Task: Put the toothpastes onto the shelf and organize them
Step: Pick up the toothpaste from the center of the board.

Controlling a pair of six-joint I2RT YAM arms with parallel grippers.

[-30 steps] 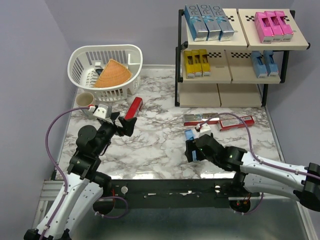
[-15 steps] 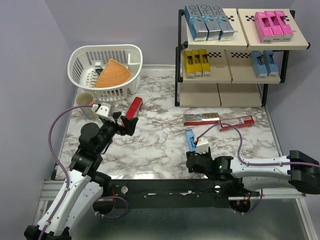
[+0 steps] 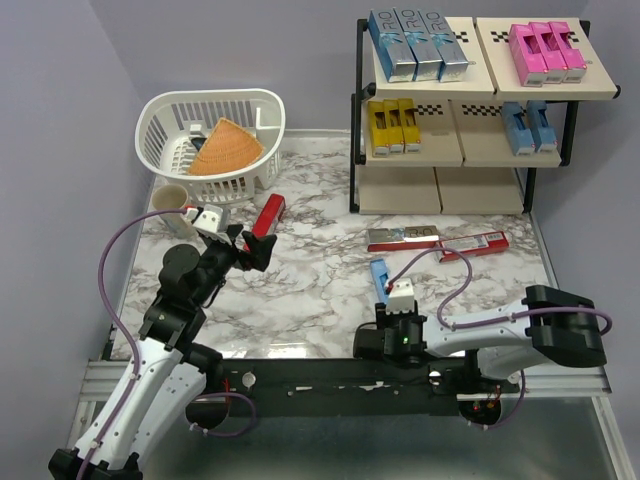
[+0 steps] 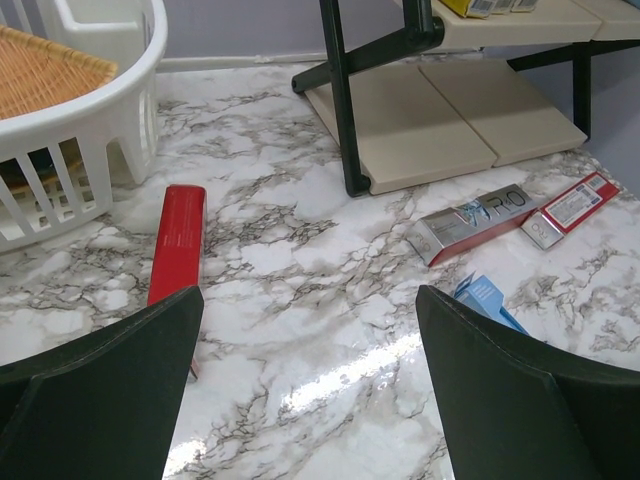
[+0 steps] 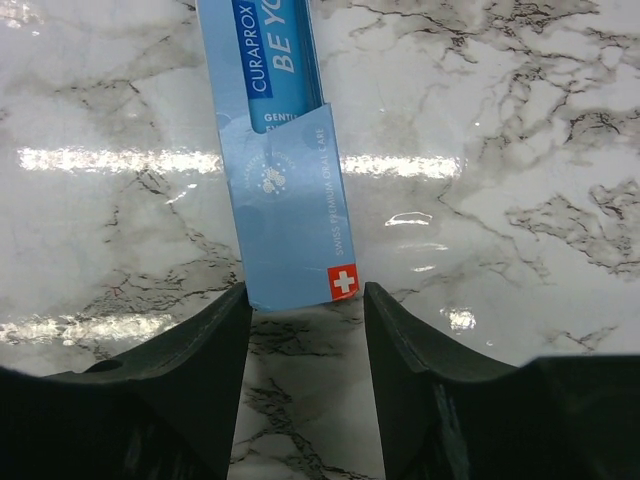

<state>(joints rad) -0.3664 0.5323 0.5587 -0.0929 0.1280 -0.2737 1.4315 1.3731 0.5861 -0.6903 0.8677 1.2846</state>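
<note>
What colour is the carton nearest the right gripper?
The carton is light blue; right wrist view shows it best.

Open marble [image 3: 310,290] mid-table, silver carton [image 3: 403,238], red carton [image 3: 478,242] fronting shelf [image 3: 400,190]

A three-tier black metal-framed shelf [image 3: 480,145] stands at the far right of the marble worktop [image 3: 310,290], and a white plastic basket [image 3: 215,183] at the far left. A long red carton [image 3: 268,216] lies just near of the basket. A silver carton [image 3: 403,237] and a red-and-white carton [image 3: 472,243] lie end to end before the shelf, with a light blue carton [image 3: 379,275] nearer still.
</note>
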